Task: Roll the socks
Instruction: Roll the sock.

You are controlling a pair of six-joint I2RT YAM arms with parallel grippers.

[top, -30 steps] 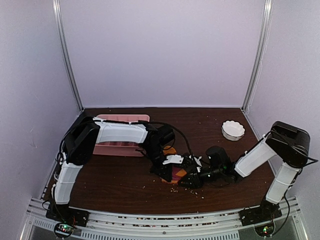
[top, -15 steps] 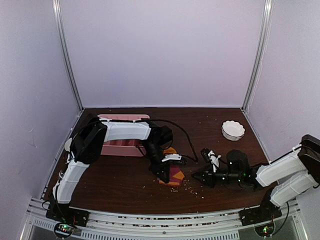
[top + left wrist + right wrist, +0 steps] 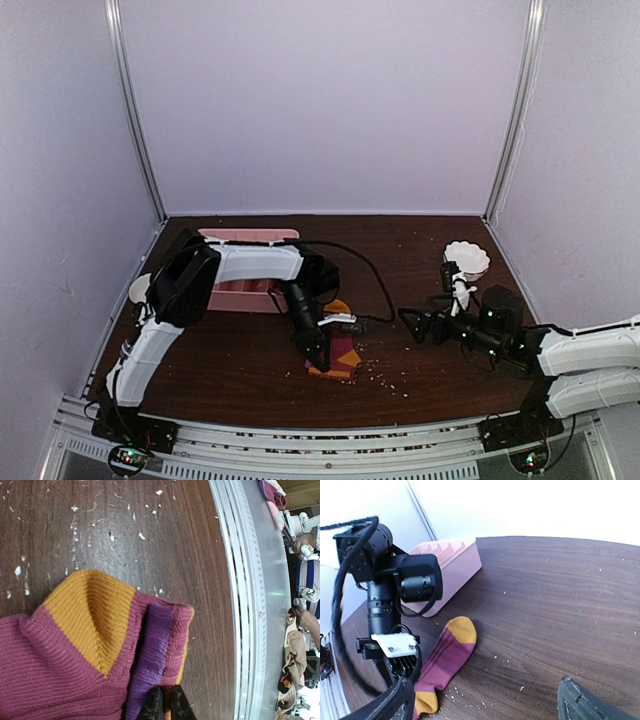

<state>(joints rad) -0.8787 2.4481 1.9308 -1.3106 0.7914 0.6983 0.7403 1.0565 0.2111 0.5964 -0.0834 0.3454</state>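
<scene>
Top external view: socks (image 3: 343, 355) lie flat on the table (image 3: 230, 372), close to the near edge and roughly mid-width. I see maroon, orange and purple bands. My left pincer (image 3: 318, 350) is down on their left end, with the arm reaching across from the left side.

Left wrist view: socks (image 3: 75, 645) fill the lower left, an orange band over maroon with a purple strip at the fold. The two black fingertips (image 3: 151, 707) stand narrow, almost together, with a sliver of fabric pinched between them. White crumbs (image 3: 141, 536) are scattered on the wood beside the metal rail (image 3: 250, 605) at the near edge.

Right wrist view: right pincer (image 3: 485, 692) is spread wide and holds nothing, with bare table between the fingers. Socks (image 3: 445, 657) are ahead of it and apart, orange toe pointing to the far edge. The left pincer (image 3: 402, 672) stands on their near end.

In the top view the right pincer (image 3: 408, 326) is to the right of the socks, not touching them. Pink tray (image 3: 240, 238) sits at the far left corner, partly behind the left arm. White bowl (image 3: 467, 260) is near the far right corner.
</scene>
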